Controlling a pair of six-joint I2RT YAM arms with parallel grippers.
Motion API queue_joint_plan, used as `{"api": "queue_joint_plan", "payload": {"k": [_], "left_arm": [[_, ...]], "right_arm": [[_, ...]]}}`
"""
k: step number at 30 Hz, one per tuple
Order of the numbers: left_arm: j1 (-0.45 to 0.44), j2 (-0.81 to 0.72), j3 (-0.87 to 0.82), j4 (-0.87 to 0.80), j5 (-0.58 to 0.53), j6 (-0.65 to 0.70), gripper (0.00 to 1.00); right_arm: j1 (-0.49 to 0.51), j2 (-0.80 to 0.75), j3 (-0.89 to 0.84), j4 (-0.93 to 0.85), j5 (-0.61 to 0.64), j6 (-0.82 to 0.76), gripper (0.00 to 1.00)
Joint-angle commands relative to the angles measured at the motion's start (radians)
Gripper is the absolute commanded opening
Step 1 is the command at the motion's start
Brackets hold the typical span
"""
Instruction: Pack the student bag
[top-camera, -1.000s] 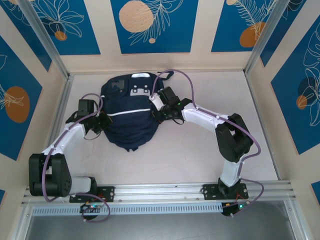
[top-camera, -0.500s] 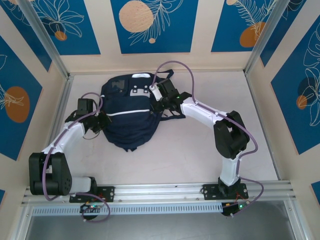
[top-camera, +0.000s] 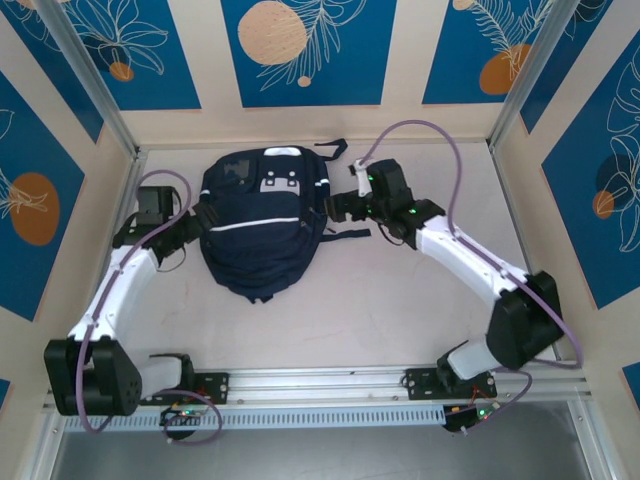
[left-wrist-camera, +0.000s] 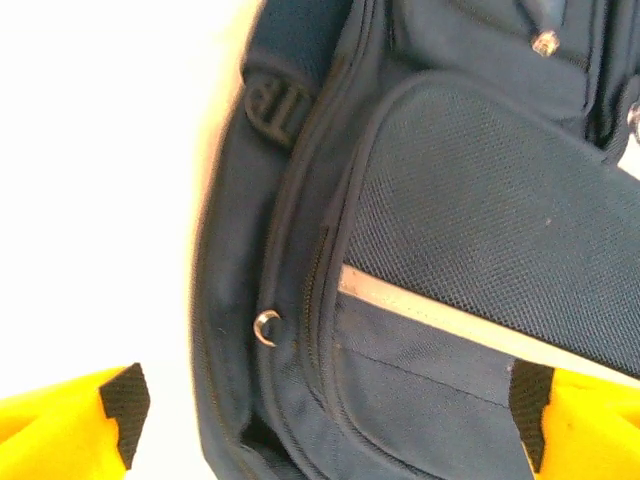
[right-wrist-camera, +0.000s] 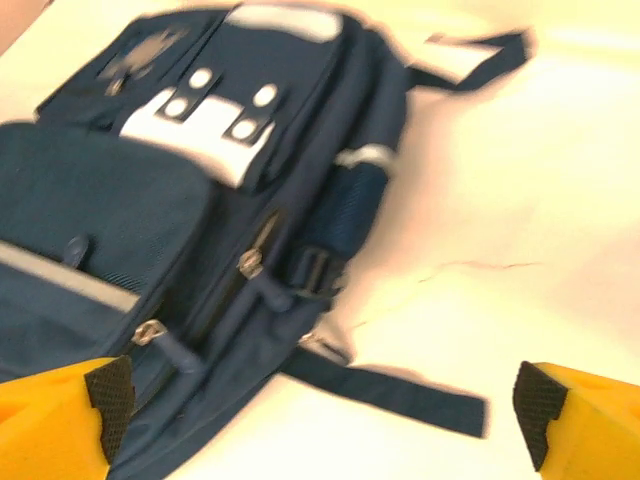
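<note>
The student bag (top-camera: 262, 235) lies flat on the white table, a dark navy backpack with a thin white stripe and a white-grey patch near its top. My left gripper (top-camera: 197, 217) stands open at the bag's left edge. In the left wrist view its yellow fingers (left-wrist-camera: 120, 405) spread wide over the bag's side zipper and stripe (left-wrist-camera: 470, 200), gripping nothing. My right gripper (top-camera: 338, 205) is open just off the bag's right edge. Between its spread fingertips (right-wrist-camera: 325, 400) lie the bag's side (right-wrist-camera: 150, 200) and a loose dark strap (right-wrist-camera: 400, 390) on the table.
Aluminium posts and walls with blue panels close the table on the left (top-camera: 125, 190), back and right (top-camera: 515, 190). A metal rail (top-camera: 320, 385) runs along the near edge. Bare tabletop (top-camera: 400, 310) lies in front of the bag. Purple cables (top-camera: 420, 130) loop above the arms.
Both grippers have gone from shut to wide open and drawn off the bag, the left one to the left, the right one to the right and back. The bag lies flatter.
</note>
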Motion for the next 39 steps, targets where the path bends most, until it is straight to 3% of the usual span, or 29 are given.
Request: {"api": "queue_joint_plan", "payload": {"k": [1,5,7,13,20,24,31,39], "left_arm": [[0.017,-0.063,-0.016,0.046,-0.204,0.076,1.0],[0.017,-0.113,-0.128,0.174,-0.358,0.154,0.99],[0.016,-0.13,-0.232,0.334,-0.373,0.251,0.99],[0.017,-0.118,-0.416,0.573,-0.459,0.312,1.0],[0.017,-0.029,-0.533,0.806,-0.416,0.473,1.0],[0.017,0.041,-0.551,0.904,-0.349,0.519,1.0],[0.016,0.12,-0.562,1.058,-0.147,0.553,1.0],[0.004,0.211,-0.551,1.205,-0.067,0.547,1.0]], "right_arm": [[-0.044,-0.082,-0.077,0.116,0.237,0.006,0.99],[-0.123,-0.144,-0.19,0.231,0.367,-0.019,1.0],[-0.173,-0.177,-0.267,0.311,0.404,-0.022,1.0],[-0.336,-0.184,-0.445,0.444,0.39,-0.006,1.0],[-0.387,-0.084,-0.545,0.554,0.361,-0.078,0.99],[-0.39,-0.063,-0.593,0.636,0.284,-0.115,0.99],[-0.396,-0.044,-0.669,0.817,0.117,-0.125,0.99],[-0.412,0.033,-0.734,1.012,0.01,-0.146,0.99]]}}
